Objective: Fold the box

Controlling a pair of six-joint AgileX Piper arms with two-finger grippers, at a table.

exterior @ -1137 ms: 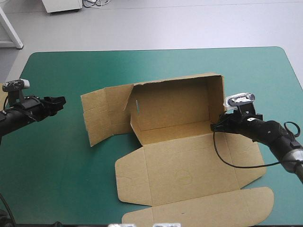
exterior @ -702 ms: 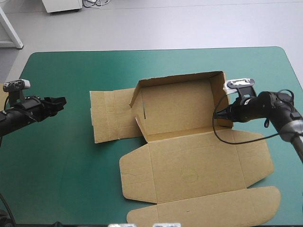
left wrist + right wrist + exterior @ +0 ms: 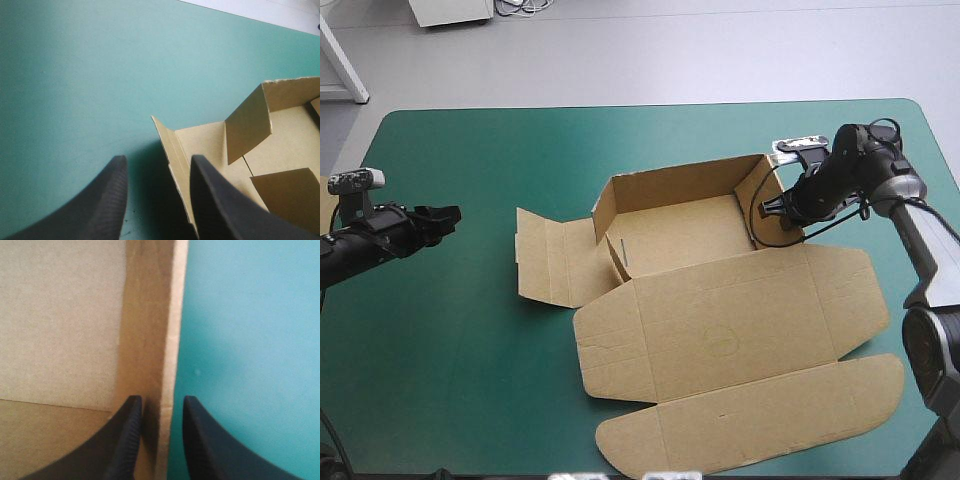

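I see the brown box [image 3: 720,340] right of the middle of the table [image 3: 450,350]: an open tray, walls raised, lid flat toward the near edge, a left flap lying open.

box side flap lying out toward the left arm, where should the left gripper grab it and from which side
Probably the flap at its outer free edge, coming from the table's left with the open left gripper. That edge tilts up off the teal-green cover with shadow beneath it, so one finger could slide under and the other over.
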